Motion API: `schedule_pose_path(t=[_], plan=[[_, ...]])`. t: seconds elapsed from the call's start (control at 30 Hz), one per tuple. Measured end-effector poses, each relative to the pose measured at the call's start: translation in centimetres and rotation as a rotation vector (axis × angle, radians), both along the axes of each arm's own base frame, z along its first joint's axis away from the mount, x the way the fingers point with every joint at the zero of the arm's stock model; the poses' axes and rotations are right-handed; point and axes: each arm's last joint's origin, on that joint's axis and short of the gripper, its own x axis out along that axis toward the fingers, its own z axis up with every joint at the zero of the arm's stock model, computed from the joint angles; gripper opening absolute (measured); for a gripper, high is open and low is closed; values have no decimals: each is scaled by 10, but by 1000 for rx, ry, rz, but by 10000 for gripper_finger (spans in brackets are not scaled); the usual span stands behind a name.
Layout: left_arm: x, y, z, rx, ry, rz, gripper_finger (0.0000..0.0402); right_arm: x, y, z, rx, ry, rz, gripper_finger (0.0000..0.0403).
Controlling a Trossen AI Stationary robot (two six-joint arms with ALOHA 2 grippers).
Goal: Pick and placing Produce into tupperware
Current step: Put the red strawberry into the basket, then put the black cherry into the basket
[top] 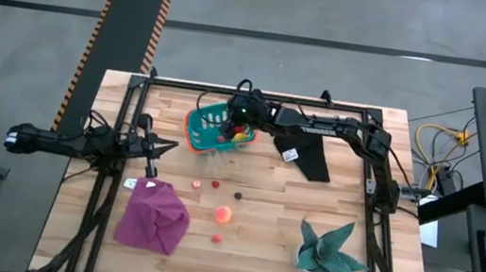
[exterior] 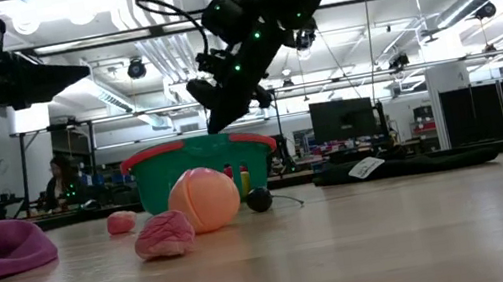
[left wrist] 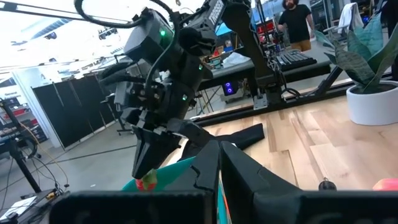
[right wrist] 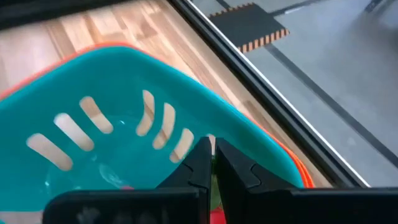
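Now, left to right on the table:
Left gripper (top: 163,147): one, waiting at the left edge, fingers lying pressed together, empty.
Purple cloth (top: 153,218): one, sitting front left.
Tupperware (top: 211,129): one, resting at the back centre.
Right gripper (top: 239,136): one, hanging over the tupperware, fingers pinching a red and yellow produce piece (top: 241,137).
Loose produce: five pieces lying on the wood before the tupperware, the orange one (top: 223,214) being largest.
Teal plant (top: 329,251): one, standing front right.
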Motion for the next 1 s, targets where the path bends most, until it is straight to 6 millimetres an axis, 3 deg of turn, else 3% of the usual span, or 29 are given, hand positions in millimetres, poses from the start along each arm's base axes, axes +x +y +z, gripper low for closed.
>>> schedule_pose_path(t=[0.63,0.8,1.0], plan=[[0,0,0,0,-3,0,2,-3,0,-2,12,39,25,13],[0,0,0,0,-3,0,2,-2,2,-2,71,12,47,55],[0,0,0,0,-3,0,2,-3,3,2,106,-10,48,150]])
